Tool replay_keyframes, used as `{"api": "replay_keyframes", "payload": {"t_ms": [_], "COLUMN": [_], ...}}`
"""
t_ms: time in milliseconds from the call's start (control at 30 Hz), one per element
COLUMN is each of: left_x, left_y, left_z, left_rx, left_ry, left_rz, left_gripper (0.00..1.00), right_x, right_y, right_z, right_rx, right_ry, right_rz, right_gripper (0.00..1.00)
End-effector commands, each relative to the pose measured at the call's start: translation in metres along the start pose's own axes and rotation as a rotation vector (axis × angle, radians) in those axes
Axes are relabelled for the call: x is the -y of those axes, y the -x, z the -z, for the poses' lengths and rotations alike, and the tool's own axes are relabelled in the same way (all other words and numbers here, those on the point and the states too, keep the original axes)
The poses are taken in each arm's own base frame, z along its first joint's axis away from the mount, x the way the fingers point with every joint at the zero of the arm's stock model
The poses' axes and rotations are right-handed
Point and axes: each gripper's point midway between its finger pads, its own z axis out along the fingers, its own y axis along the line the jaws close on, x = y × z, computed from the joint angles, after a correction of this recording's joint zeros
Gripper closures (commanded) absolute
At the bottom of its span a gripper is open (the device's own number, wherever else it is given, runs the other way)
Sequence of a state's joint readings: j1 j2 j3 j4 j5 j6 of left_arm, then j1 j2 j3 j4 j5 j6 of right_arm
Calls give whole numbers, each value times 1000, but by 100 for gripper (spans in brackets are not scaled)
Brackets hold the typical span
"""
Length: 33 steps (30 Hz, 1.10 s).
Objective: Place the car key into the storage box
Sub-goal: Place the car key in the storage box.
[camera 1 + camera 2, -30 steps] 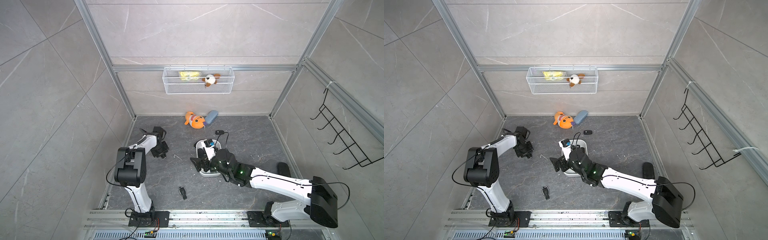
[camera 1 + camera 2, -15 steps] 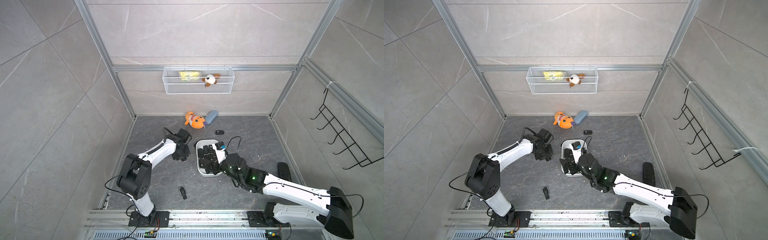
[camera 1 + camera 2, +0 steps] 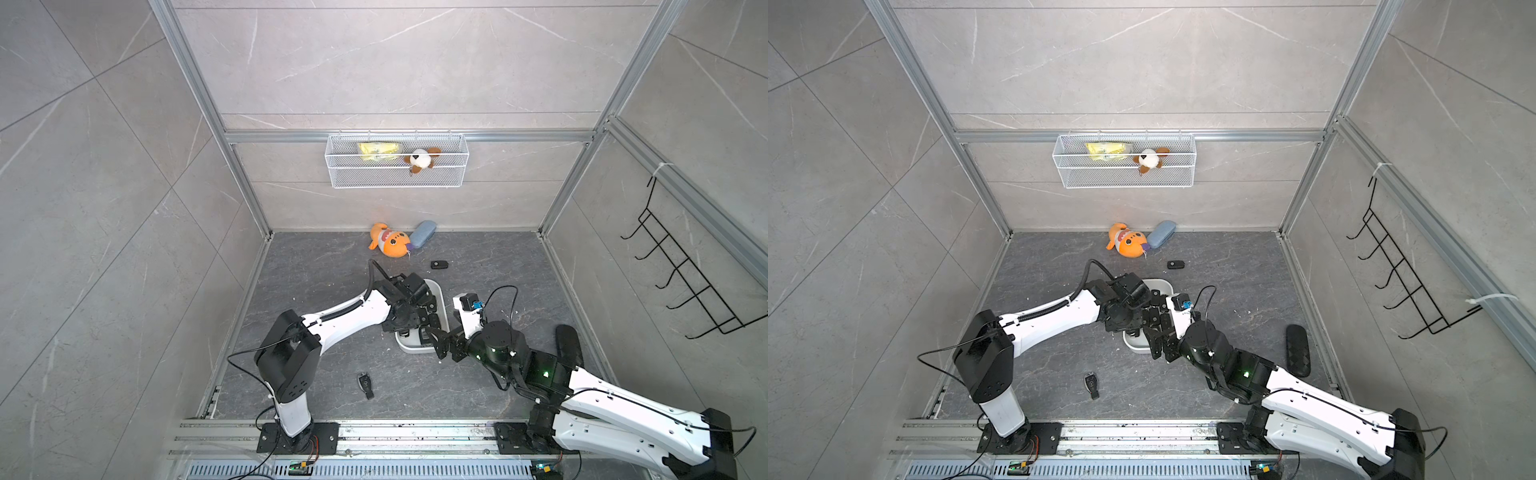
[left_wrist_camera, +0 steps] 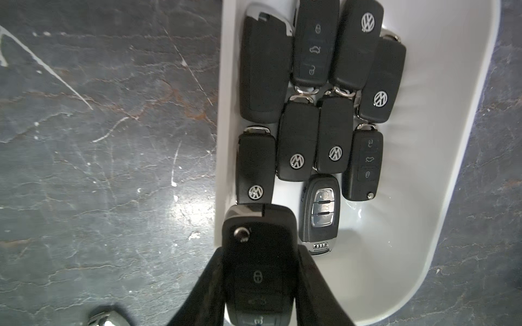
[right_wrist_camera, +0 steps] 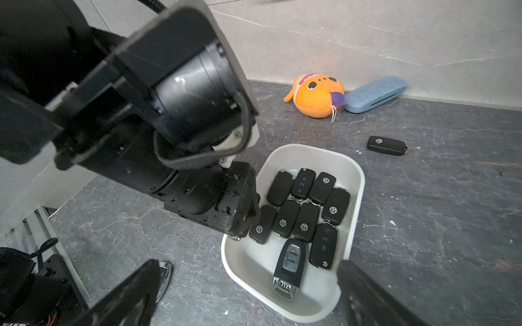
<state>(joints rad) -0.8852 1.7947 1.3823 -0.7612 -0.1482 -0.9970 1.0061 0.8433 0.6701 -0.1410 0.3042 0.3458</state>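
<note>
1. My left claw [image 4: 261, 249] is partly closed. Its two fingers pinch the sides of a black plastic flip-style car key [image 4: 260, 271], button face up towards my wrist camera.
2. The car key hangs over the shallow white plastic storage box [image 4: 440, 118], right along one long wall and close to the rim. I cannot tell how high above the box it is.
3. Black key fobs [image 4: 299, 141] already lie packed side by side in the storage box. Bare floor shows at the end beside the silver-buttoned fob [image 4: 319, 214].
4. My right claw [image 5: 247, 262] stands wide open and holds nothing. It hovers at that same end of the box, near my left wrist.
5. First risk: the key sits so near the wall that, if I let go here, one edge may strike the rim. It could then tip out onto the dark grey stone desk [image 4: 113, 141].
6. Second risk: its front end seems to overlap a fob lying below. It would probably land on top of that fob, lie crooked, or slide and knock the row about.
7. Third risk: my two arms are crowded over one small tub. A careless move by either could bump the other, or shove the light box sideways.
8. A drop from any height would likely make the hard plastic key bounce.
</note>
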Motion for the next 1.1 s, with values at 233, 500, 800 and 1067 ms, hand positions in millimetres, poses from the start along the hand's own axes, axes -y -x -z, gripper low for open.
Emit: {"api": "replay_keyframes", "payload": {"t_ms": [233,500,800,1067], "left_x": [19,20,23,24], "left_y": [-23,-27,-31,-31], "left_z": [-30,-47,-54,-52], "left_rx": [-52,-77,-96,-99], "left_ry": [46,64,66,56], "left_rz": [-10,-39,-54,-65], "left_gripper": [67,66,65,45], "right_x": [14,17,19,20], "right_y": [-15,-19,-18,-19], "right_z": [18,20,21,20], "right_rx": [-25,-30,-29,-32], "right_ry": [-30,-40,-49,-55], "right_rz": [-17,-23,-20,-24], "right_gripper": [0,0,0,0]}}
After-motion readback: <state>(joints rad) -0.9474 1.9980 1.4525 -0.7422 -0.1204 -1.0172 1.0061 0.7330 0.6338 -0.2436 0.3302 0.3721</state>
